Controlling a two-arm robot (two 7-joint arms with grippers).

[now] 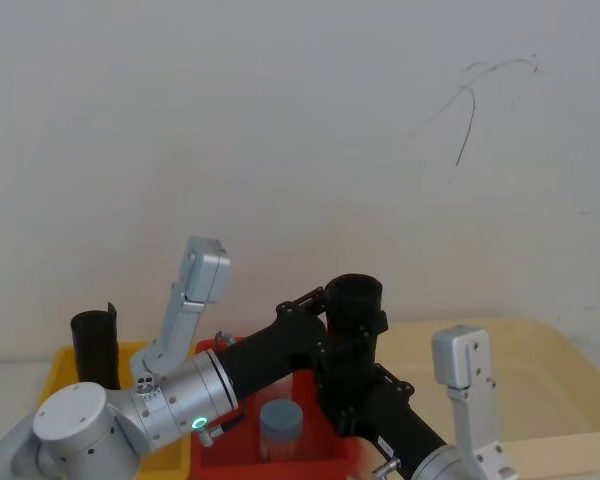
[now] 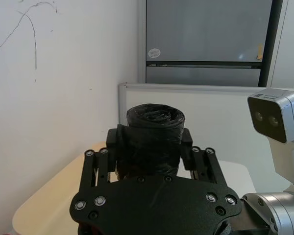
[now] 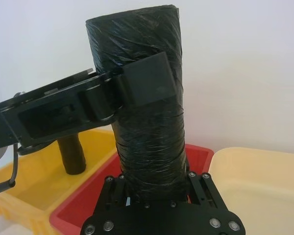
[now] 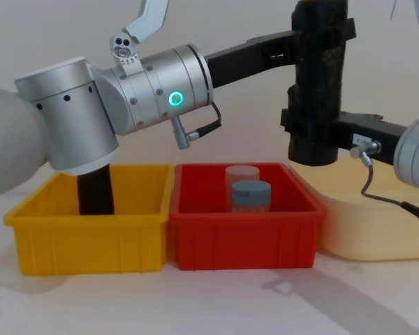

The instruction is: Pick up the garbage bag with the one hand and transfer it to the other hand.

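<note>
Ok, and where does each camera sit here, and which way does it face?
Head view: high, facing forward and down; left gripper above right gripper, both clamping the garbage bag.
Chest view: low, facing across the table at the yellow bin and red bin; left arm enters left, right arm right.
Left wrist view: behind its own fingers, facing a grey cabinet past the bag.
Right wrist view: behind its own gripper, facing the bag and bins.
Shared: head and chest both show the slimmer roll in the yellow bin.
</note>
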